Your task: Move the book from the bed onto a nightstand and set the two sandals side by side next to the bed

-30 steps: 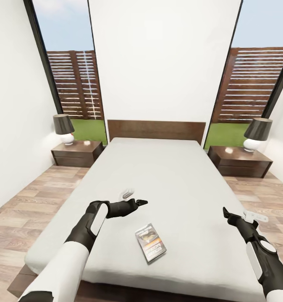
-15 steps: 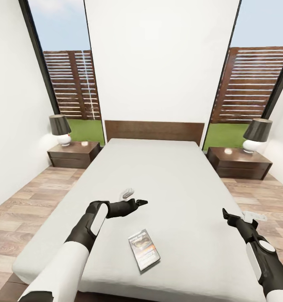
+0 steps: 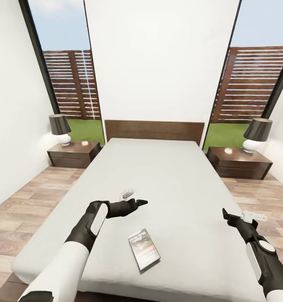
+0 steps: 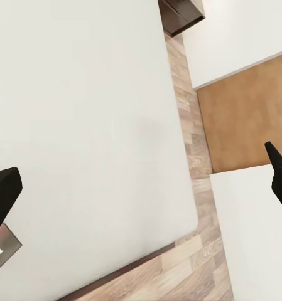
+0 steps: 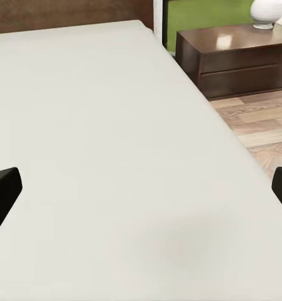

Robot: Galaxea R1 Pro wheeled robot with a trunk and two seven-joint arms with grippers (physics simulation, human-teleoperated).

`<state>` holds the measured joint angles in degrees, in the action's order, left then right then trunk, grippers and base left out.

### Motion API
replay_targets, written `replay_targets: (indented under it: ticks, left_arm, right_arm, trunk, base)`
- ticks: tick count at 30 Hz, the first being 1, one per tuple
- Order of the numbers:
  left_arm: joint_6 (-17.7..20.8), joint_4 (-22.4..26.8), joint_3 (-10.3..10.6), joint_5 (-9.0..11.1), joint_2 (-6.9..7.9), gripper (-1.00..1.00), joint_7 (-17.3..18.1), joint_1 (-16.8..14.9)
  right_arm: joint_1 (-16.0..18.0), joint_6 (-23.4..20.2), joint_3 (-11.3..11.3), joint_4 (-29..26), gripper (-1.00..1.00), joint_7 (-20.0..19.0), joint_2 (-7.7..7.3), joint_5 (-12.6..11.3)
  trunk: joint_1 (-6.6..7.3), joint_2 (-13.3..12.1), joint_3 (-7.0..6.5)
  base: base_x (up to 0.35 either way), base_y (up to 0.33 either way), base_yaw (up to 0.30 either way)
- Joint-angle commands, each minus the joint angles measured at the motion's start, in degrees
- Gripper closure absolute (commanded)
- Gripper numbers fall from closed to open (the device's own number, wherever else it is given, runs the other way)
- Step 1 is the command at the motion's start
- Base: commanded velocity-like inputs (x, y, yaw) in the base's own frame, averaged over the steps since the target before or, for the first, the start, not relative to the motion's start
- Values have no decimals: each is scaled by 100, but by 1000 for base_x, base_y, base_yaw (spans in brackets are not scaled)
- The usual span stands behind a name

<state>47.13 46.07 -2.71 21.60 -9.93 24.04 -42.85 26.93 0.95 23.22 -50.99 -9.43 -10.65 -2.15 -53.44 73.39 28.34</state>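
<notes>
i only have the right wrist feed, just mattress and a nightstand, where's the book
Observer: The book lies flat on the bed near its foot end, between the two arms.
Operator: which gripper is closer
Observer: The left gripper, hovering just beyond the book toward the headboard; the right gripper is off by the bed's right edge.
Operator: are they open
Observer: Both wrist views show the fingers spread wide, holding nothing.
</notes>
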Motion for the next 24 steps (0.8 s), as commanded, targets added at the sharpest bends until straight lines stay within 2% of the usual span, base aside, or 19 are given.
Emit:
replay_targets:
  ticks: [1,24]
  left_arm:
    - [37,3,-28,-7,-7,-100,22,-4]
    - [42,-2,-28,-7,-7,-100,30,-4]
  right_arm:
    - [5,10,16,4,-100,-41,2,-23]
    - [5,10,16,25,-100,-41,2,-31]
  trunk:
    - [-23,45,24]
    - [-528,968,437]
  base:
    - [0,0,0]
    - [0,0,0]
